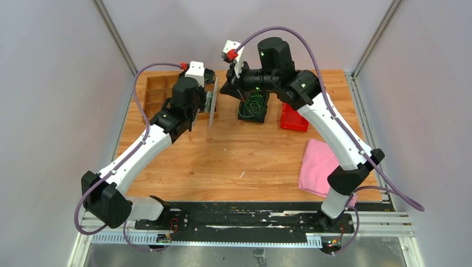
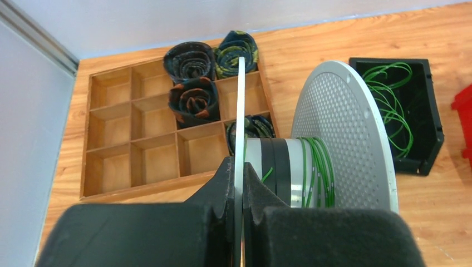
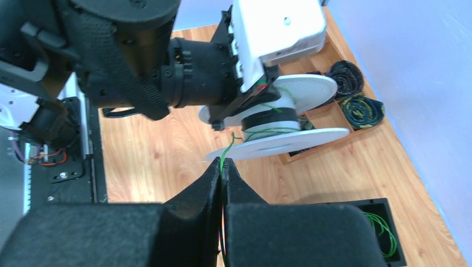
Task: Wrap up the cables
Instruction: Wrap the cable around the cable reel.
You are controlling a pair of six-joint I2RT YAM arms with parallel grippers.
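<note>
My left gripper [image 2: 239, 179] is shut on the near flange of the grey spool [image 2: 345, 128] and holds it on edge beside the wooden tray. Green cable turns [image 2: 317, 167] lie around the spool's core next to a black band. My right gripper [image 3: 222, 164] is shut on a thin green cable [image 3: 227, 147] that runs up to the spool [image 3: 278, 142]. More loose green cables [image 1: 253, 104] curl in loops inside the black box [image 2: 428, 142]. In the top view, the right gripper [image 1: 235, 88] sits between the spool [image 1: 211, 105] and the box.
A wooden divider tray [image 2: 111, 139] at the back left holds several dark rolled-up cloths [image 2: 192, 94]. A red bin [image 1: 293, 118] stands right of the black box. A pink cloth [image 1: 320, 167] lies at the right. Grey walls enclose the table.
</note>
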